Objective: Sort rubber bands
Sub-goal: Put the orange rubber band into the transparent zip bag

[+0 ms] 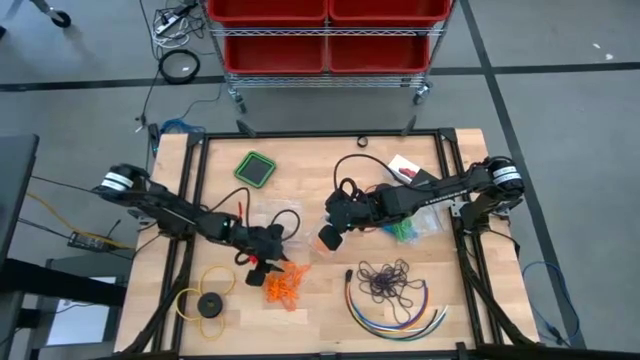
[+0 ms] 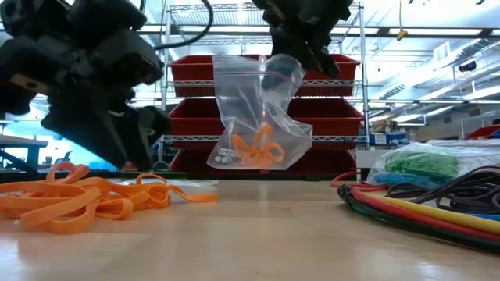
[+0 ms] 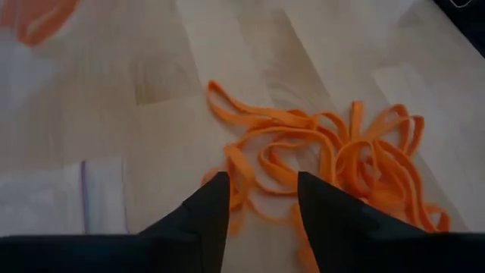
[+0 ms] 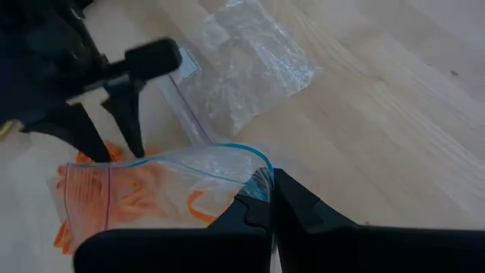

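Note:
A loose pile of orange rubber bands (image 1: 283, 285) lies on the wooden table. My left gripper (image 3: 261, 203) stands open with its fingertips down at the pile's edge, a few bands between them. My right gripper (image 4: 269, 199) is shut on a clear zip bag (image 2: 258, 109), which hangs above the table with a few orange bands (image 2: 254, 148) in its bottom. Green bands (image 1: 403, 232) sit in another clear bag behind the right gripper. Dark purple bands (image 1: 388, 280) lie in a tangle at the front right. My left gripper has its fingertips (image 3: 216, 208) at the orange bands; whether they touch I cannot tell. My right gripper pinches the bag's top rim (image 4: 256, 176) by the blue zip line between its two fingers, slanting down from the table's right. The bag hangs below the fingers, mouth up, clear of the table.
An empty clear bag (image 4: 250, 61) lies flat on the table near the pile. Curved multicoloured cables (image 1: 395, 312) lie at the front right, a yellow ring with a black disc (image 1: 208, 303) at the front left, and a green square (image 1: 256, 168) at the back.

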Tool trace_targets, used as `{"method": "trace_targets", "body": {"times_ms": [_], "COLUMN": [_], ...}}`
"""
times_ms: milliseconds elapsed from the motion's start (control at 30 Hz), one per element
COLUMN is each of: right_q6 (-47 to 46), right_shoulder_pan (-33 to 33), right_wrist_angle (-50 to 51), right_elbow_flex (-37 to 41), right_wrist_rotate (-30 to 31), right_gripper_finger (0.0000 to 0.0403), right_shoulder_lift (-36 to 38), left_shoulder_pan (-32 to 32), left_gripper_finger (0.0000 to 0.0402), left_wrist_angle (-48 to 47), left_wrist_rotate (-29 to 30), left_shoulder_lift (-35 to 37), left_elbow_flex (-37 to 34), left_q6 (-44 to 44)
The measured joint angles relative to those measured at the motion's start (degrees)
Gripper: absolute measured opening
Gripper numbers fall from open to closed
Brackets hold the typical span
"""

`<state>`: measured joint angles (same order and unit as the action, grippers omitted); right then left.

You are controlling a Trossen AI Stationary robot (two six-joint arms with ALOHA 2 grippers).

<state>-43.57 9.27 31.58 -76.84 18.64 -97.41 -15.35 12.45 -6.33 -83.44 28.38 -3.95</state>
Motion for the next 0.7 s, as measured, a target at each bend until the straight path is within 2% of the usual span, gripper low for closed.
{"method": "trace_targets", "body": {"times_ms": [167, 267, 367, 533, 700], "right_q6": [0.07, 0.17, 0.24, 0.28, 0.28], "right_shoulder_pan": [0.03, 0.03, 0.03, 0.05, 0.05], "right_wrist_angle": [-0.03, 0.02, 0.03, 0.23, 0.25], "right_elbow_flex": [0.00, 0.00, 0.00, 0.00, 0.00], "right_wrist_rotate": [-0.03, -0.03, -0.03, -0.05, -0.08], "right_gripper_finger": [0.0000, 0.0000, 0.0000, 0.0000, 0.0000], "right_shoulder_lift": [0.00, 0.00, 0.00, 0.00, 0.00], "left_shoulder_pan": [0.12, 0.54, 1.14, 1.51, 1.49], "left_gripper_finger": [0.0156, 0.0145, 0.0112, 0.0016, 0.0007], "left_wrist_angle": [1.06, 0.80, -2.22, -5.80, -12.87], "left_wrist_rotate": [5.16, 5.47, 5.43, 2.28, 1.70], "left_shoulder_lift": [-4.31, -5.54, -6.14, -5.25, -2.55], "left_elbow_flex": [0.90, 2.12, 3.53, 6.06, 10.33], "left_q6": [0.00, 0.36, 0.81, 3.92, 5.70]}}
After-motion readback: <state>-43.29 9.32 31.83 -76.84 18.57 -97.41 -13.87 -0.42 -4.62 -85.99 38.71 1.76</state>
